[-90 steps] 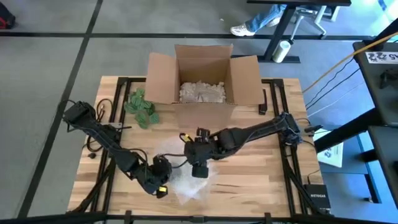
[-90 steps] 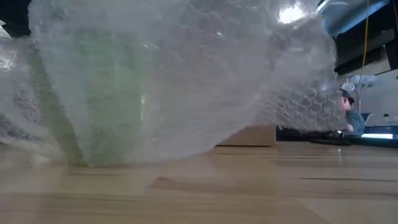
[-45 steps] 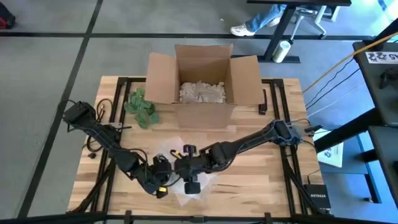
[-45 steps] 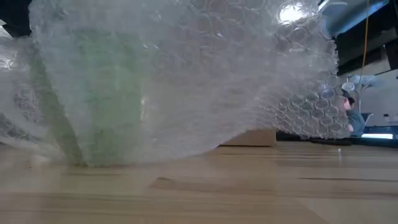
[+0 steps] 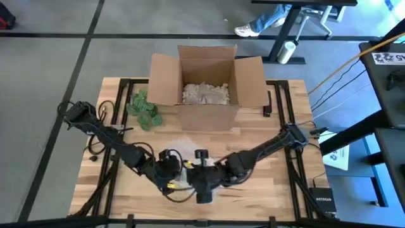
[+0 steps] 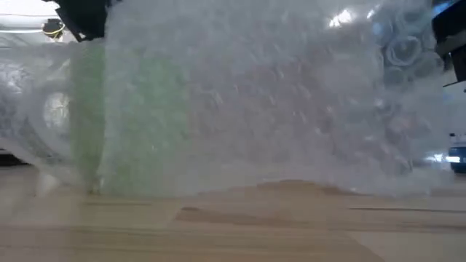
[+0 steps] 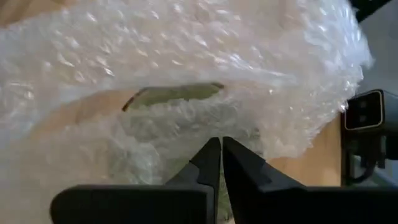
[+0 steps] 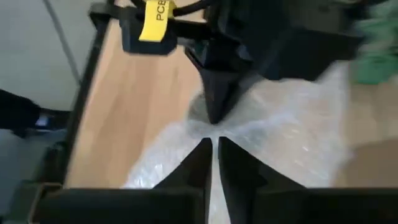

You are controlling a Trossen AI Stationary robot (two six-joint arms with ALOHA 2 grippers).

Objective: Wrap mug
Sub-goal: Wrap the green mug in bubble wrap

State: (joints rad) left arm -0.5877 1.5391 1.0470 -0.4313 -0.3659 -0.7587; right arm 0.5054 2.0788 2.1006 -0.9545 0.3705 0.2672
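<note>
A sheet of clear bubble wrap (image 6: 291, 109) lies bunched over a green mug (image 6: 127, 116), which stands on the table near its front edge and shows only through the wrap. In the left wrist view the mug's rim (image 7: 174, 93) shows under the wrap. My left gripper (image 5: 172, 174) and my right gripper (image 5: 195, 177) are close together above the bundle, both shut on the wrap. In the high view they hide most of the wrap (image 5: 183, 190). My left gripper pinches a gathered bit of the bubble wrap (image 7: 217, 127) between its two fingertips, slanting down from the table's left. How many layers, I cannot tell. The wrap's lower part rests on the table. My right gripper pinches a different spot of the wrap (image 8: 212, 132) between its fingertips, coming from the table's right, opposite the left gripper's fingers (image 8: 214, 102). The wrap spreads out slack below the spot.
An open cardboard box (image 5: 209, 79) with pale packing filler stands at the table's far middle. A green crumpled thing (image 5: 144, 109) lies to the left of the box. Bare wood lies to the right of the arms. A person's legs show on the floor beyond the table.
My right gripper has gone toward the table's near edge and a little left, coming down onto the bundle beside my left gripper. My left gripper has shifted slightly right. The wrap's right part has been pulled up and over, standing higher around the mug in the low view.
</note>
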